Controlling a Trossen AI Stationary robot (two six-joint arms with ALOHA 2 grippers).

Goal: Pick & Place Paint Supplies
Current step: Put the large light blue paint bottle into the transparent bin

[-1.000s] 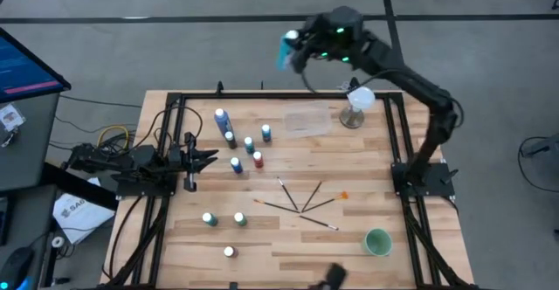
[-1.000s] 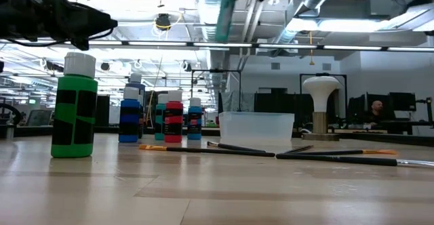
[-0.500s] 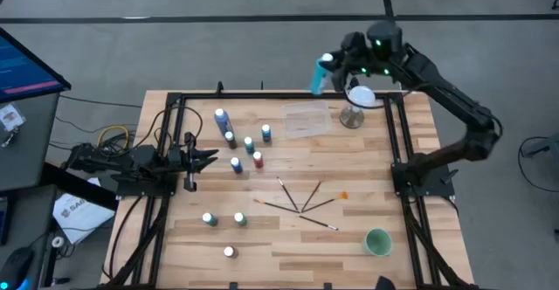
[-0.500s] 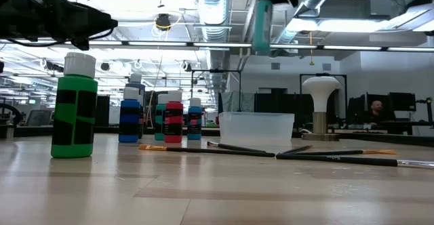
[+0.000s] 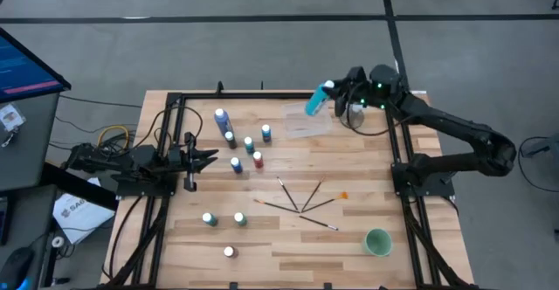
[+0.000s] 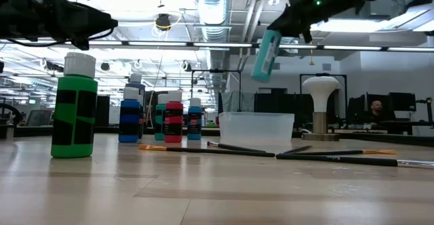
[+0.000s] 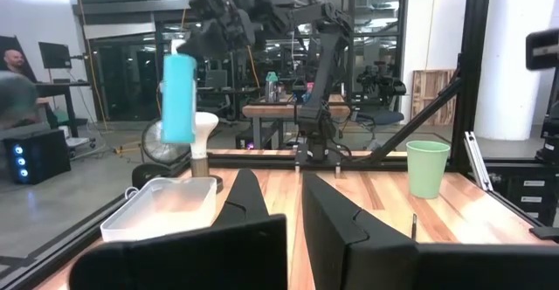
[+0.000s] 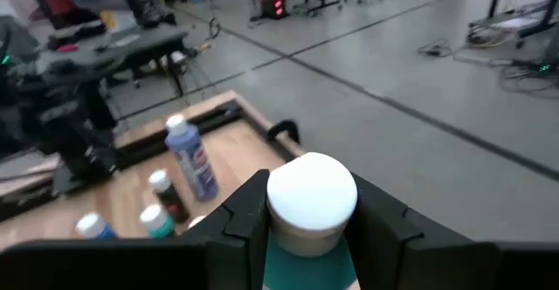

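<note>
Now the right gripper (image 5: 334, 95), clamped on a teal paint bottle (image 5: 316, 100), should centre it over the clear tray (image 5: 307, 120) before lowering and releasing.

teal bottle (image 8: 311, 264) – body in full view, label showing

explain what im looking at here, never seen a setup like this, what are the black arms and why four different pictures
These are two robot arms at a wooden table, filmed at once from overhead, from table height, and from a camera on each wrist. The right gripper holds a tilted teal paint bottle in the air above a clear plastic tray. The left gripper waits, shut, at the table's left side. Small paint bottles, thin brushes, a green cup and a white-topped stand sit on the table.
</note>
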